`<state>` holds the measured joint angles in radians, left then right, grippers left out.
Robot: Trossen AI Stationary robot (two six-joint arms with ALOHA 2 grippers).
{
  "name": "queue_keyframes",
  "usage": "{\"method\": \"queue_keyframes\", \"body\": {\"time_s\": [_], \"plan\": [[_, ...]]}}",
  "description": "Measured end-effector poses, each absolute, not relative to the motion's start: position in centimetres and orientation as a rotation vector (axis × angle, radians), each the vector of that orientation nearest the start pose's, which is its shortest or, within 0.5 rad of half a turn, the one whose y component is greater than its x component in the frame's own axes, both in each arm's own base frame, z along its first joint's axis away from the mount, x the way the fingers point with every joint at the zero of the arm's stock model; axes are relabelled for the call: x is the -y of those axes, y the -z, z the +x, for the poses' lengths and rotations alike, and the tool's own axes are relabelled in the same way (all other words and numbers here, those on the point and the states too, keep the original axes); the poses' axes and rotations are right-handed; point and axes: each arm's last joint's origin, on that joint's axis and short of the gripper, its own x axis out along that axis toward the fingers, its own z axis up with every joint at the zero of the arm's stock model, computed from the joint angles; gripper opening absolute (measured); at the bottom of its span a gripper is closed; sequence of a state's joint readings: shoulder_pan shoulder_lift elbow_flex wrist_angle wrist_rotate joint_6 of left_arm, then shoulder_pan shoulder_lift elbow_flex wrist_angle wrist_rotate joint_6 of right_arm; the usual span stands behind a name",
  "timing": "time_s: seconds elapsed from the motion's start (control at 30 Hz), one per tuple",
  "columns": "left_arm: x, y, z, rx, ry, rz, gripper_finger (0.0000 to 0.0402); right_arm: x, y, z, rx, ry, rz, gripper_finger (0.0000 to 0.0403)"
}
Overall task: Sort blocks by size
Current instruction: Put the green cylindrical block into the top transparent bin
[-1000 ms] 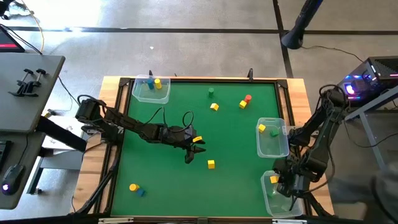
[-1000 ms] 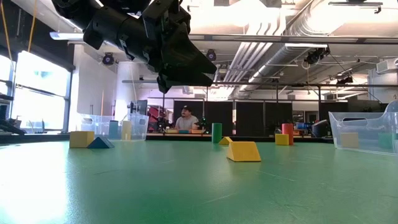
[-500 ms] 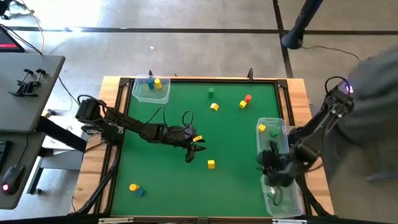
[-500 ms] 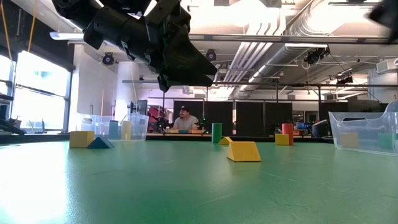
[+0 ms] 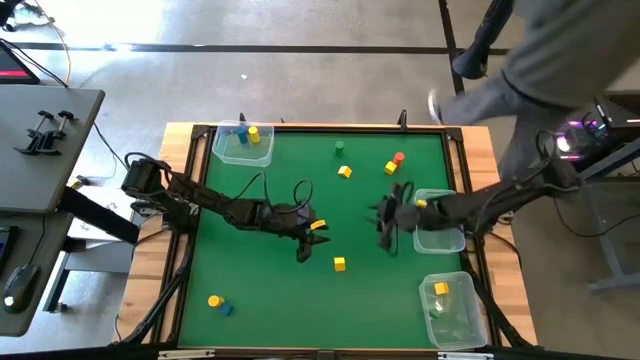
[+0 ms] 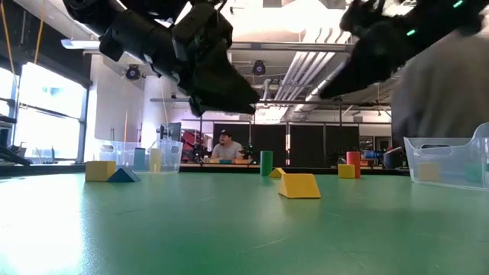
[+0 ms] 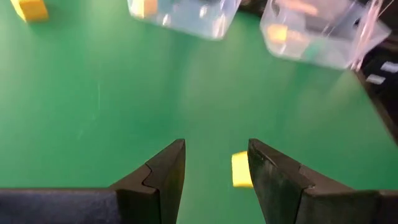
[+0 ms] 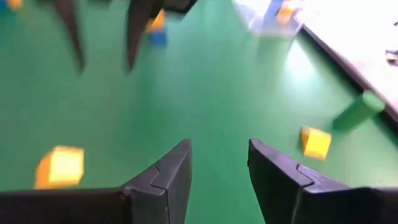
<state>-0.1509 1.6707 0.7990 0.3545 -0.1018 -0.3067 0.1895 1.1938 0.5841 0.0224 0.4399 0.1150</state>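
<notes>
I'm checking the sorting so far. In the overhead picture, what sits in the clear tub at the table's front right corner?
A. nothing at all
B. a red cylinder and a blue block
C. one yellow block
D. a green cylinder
C: the overhead view shows one yellow block inside the front right tub, and no other coloured piece can be made out there.

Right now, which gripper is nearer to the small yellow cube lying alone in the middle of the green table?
The left gripper. It hangs just beside the yellow cube, toward the table's left. The right gripper is farther off, up toward the clear plastic tub.
</notes>
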Motion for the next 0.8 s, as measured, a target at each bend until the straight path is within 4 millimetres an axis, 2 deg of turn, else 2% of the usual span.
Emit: {"method": "queue_keyframes", "body": {"time_s": [0.2, 0.43, 0.63, 0.8], "plan": [[4.7, -16.0, 32.4, -0.636, -0.056, -0.242, 0.0161, 0.9, -21.1, 24.2, -0.395, 0.32, -0.044, 0.0167], [3.5, -15.4, 31.9, -0.673, -0.25, -0.155, 0.0161, 2.7, -21.2, 24.7, -0.348, 0.339, -0.064, 0.0219], [1.7, -14.1, 31.0, -0.578, -0.226, -0.214, 0.0161, 4.3, -19.9, 25.3, -0.385, 0.414, -0.063, 0.0236], [-0.1, -13.7, 30.0, -0.396, -0.198, -0.283, 0.0161, 6.3, -18.9, 25.5, -0.405, 0.49, -0.02, 0.0236]]}}
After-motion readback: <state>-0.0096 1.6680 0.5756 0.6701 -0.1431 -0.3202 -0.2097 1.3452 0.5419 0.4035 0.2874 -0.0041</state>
